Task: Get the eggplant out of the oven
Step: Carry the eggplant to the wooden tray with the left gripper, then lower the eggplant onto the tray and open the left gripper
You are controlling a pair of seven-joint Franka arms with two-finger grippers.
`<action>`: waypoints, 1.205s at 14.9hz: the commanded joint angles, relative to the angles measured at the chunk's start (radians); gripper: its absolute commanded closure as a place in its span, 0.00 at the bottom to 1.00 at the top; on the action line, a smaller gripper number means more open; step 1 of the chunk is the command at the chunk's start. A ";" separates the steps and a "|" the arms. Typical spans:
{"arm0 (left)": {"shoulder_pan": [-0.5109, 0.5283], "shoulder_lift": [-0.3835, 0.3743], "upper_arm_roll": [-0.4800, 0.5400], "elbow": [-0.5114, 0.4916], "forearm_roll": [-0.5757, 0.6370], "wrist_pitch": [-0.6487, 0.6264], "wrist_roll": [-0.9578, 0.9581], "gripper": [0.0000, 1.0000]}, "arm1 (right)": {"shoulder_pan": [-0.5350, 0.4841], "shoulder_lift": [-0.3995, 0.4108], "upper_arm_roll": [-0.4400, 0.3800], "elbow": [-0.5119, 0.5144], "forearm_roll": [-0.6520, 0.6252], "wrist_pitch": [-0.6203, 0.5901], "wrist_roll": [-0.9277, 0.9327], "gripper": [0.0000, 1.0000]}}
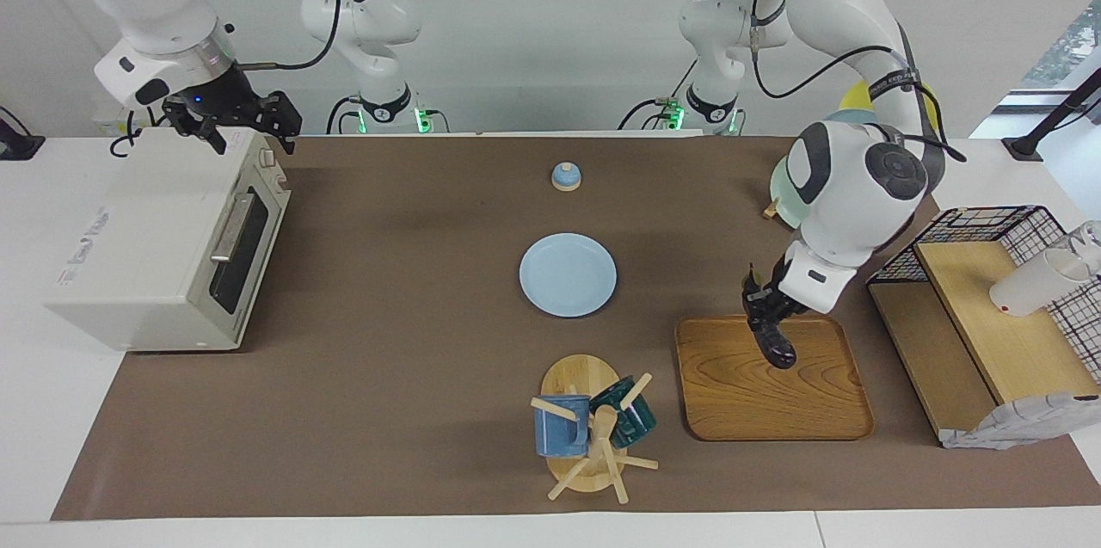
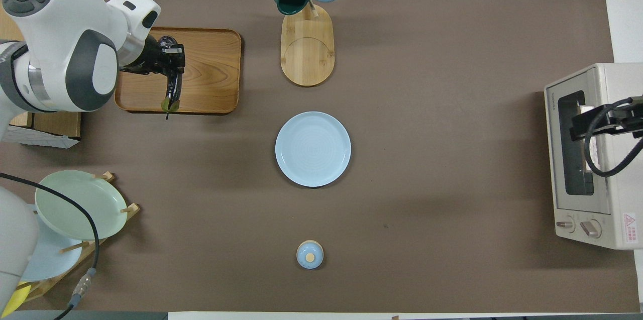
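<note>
Facing view shows us the left gripper (image 1: 771, 320) clenched on the eggplant (image 1: 776, 341), which is held roughly level over the wooden tray (image 1: 817, 410), at the tray's edge nearer the robots. It does not touch the wood. We judge the removal itself done: the oven (image 1: 129, 255) stands with its door shut at the right arm's end of the table, and the eggplant is well apart from it. What is in hand now looks like the set-down. The next move, as we read it, calls for lowering the eggplant flat onto the tray and then letting go.

The right gripper (image 1: 236, 122) hangs over the oven's top, its fingers spread and holding nothing; that arm waits.

As for containers, we see the tray bare, the light blue plate (image 1: 568, 274) at mid-table bare, and nothing that we can make out through the oven's dark glass.
</note>
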 commanded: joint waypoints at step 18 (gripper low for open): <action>0.046 -0.009 0.002 0.091 0.027 -0.094 0.078 0.00 | -0.048 0.012 -0.004 0.025 0.040 0.006 0.005 0.00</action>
